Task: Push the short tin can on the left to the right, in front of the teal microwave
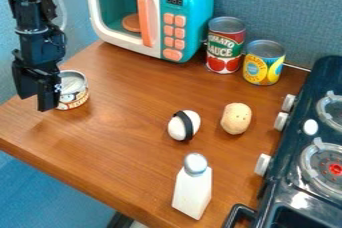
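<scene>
The black gripper [37, 100] hangs over the table's left corner, pointing down, its two fingers apart with nothing visible between them. Just right of it and partly behind its right finger is a short, open-looking can [73, 98] with a pale label. A white egg-shaped thing with a black band [184, 125] lies mid-table, and a tan potato-like thing [236, 118] lies to its right. Nearer the front edge is a white shaker [192, 187] with a grey cap.
A teal and white toy microwave [187, 14] stands at the back of the wooden table [120, 137]. Right of it are a red tomato can [225, 47] and a yellow-blue can [263, 63]. A dark toy stove [300, 172] with white knobs borders the right side.
</scene>
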`<move>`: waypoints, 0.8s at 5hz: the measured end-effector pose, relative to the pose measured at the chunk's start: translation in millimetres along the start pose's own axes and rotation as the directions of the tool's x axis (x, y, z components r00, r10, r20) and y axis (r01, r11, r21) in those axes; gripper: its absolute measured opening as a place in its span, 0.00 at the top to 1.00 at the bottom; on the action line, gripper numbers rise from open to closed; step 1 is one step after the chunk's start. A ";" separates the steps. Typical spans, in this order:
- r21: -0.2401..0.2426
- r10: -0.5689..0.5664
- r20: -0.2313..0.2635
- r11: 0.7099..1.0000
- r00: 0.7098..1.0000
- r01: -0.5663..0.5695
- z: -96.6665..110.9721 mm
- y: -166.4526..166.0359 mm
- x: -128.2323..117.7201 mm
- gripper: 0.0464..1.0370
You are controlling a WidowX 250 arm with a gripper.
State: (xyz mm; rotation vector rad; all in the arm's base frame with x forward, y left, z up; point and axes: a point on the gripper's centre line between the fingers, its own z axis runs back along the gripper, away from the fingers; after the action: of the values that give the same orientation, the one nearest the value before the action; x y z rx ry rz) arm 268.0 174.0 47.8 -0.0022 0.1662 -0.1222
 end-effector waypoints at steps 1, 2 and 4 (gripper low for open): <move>0.007 0.009 -0.023 1.000 1.000 -0.009 -4.6 4.3 3.1 0.04; 0.014 0.023 -0.041 1.000 0.999 -0.023 -10.1 8.6 6.3 0.04; 0.038 -0.023 -0.078 0.999 0.997 0.026 -23.7 -2.4 27.3 0.04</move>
State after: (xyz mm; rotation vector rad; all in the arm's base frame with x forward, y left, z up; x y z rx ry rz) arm 290.6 168.4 19.9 0.0394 0.2412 -0.1503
